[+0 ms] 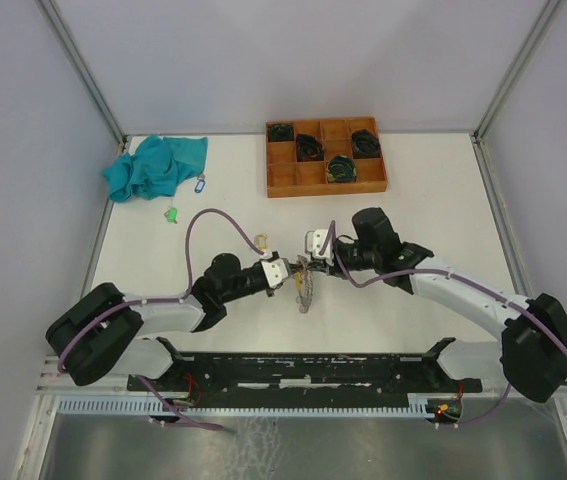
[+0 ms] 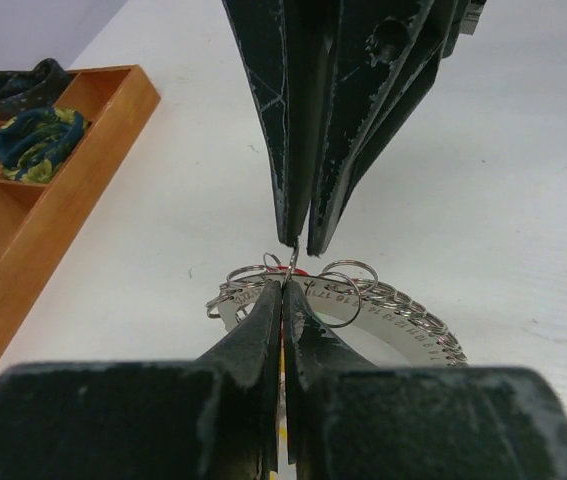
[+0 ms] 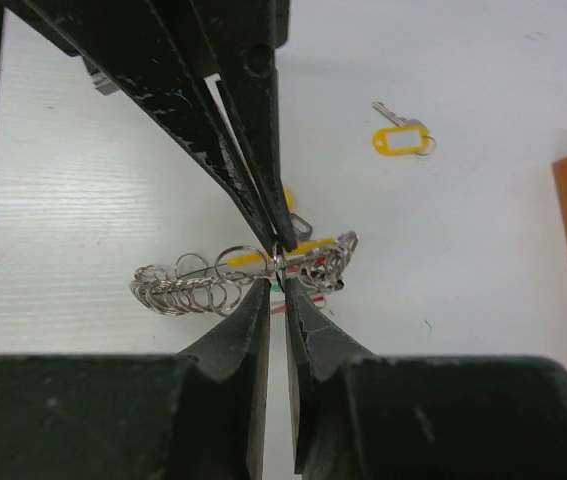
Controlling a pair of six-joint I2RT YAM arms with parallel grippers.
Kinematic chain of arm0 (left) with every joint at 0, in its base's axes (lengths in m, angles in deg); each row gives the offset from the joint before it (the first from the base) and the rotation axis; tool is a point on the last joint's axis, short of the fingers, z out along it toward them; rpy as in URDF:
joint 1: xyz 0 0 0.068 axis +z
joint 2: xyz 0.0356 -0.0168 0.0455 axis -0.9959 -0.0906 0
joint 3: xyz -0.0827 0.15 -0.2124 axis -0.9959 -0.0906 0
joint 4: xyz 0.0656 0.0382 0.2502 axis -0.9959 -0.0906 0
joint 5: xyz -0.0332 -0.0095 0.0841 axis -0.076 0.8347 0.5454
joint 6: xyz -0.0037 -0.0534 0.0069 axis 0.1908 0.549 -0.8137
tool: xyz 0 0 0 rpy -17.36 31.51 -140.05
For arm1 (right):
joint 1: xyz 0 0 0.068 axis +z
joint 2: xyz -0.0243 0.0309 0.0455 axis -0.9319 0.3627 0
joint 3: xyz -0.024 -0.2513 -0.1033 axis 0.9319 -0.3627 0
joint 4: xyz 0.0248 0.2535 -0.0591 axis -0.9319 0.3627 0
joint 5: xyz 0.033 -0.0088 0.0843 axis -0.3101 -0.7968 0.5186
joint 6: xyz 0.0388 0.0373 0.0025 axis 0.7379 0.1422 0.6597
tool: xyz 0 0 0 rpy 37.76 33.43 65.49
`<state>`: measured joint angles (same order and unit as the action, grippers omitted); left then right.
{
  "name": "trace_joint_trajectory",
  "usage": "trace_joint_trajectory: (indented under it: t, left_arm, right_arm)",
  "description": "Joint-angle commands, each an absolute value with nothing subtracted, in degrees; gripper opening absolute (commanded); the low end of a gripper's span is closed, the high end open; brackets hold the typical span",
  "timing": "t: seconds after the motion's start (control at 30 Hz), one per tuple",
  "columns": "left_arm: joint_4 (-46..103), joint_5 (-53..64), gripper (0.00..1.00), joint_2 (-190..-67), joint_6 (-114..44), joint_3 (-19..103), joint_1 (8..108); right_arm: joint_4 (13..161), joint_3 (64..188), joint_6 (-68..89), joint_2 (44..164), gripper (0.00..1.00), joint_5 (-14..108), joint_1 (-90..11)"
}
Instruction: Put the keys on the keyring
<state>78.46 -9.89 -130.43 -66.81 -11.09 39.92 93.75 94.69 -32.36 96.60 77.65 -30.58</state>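
The keyring (image 2: 403, 325), a flat numbered metal band strung with several small split rings, is held up above the white table between both gripper tips; it also shows in the top view (image 1: 305, 292) and the right wrist view (image 3: 178, 288). My left gripper (image 2: 284, 285) is shut, with a thin metal ring between its fingertips. My right gripper (image 3: 278, 285) is slightly open at a small split ring, tip to tip with the left gripper (image 1: 287, 272). A yellow-tagged key (image 3: 401, 138) lies loose further off. A green-tagged key (image 1: 172, 214) and a blue-tagged key (image 1: 200, 184) lie at the far left.
A wooden compartment tray (image 1: 275, 185) with black coiled bundles stands at the back, its corner in the left wrist view (image 2: 63, 200). A teal cloth (image 1: 153, 165) lies at the back left. A pale-tagged key (image 1: 261, 238) lies just beyond the left gripper.
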Motion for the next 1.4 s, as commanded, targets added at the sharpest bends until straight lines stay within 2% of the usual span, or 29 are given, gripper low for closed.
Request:
trace_joint_trajectory:
  t: [0.0,0.27,0.43,0.63,0.9,1.37]
  left_arm:
    - [80.91,0.62,0.03,-127.40,-66.44,-9.31,37.25]
    - [70.32,9.90,0.03,-123.79,-67.52,-5.74,34.28]
    - [68.33,13.80,0.03,-124.45,-65.14,-3.84,32.90]
    - [68.42,16.01,0.03,-125.27,-61.48,-2.81,32.36]
    - [69.32,16.86,0.03,-126.82,-57.51,-2.04,32.33]
    - [74.16,17.52,0.03,-128.34,-51.37,-2.67,32.25]
  right_arm:
    - [86.52,91.43,-27.47,91.22,0.21,68.48,-30.30]
    - [74.15,83.58,-23.38,86.08,0.31,61.22,-30.26]
    - [58.81,78.78,-18.71,87.07,0.32,62.59,-30.24]
    - [45.38,75.35,-16.88,91.22,0.36,57.50,-27.45]
    - [32.21,72.61,-16.74,97.74,0.34,50.65,-23.56]
    - [24.16,71.40,-15.09,102.45,0.22,44.99,-21.99]
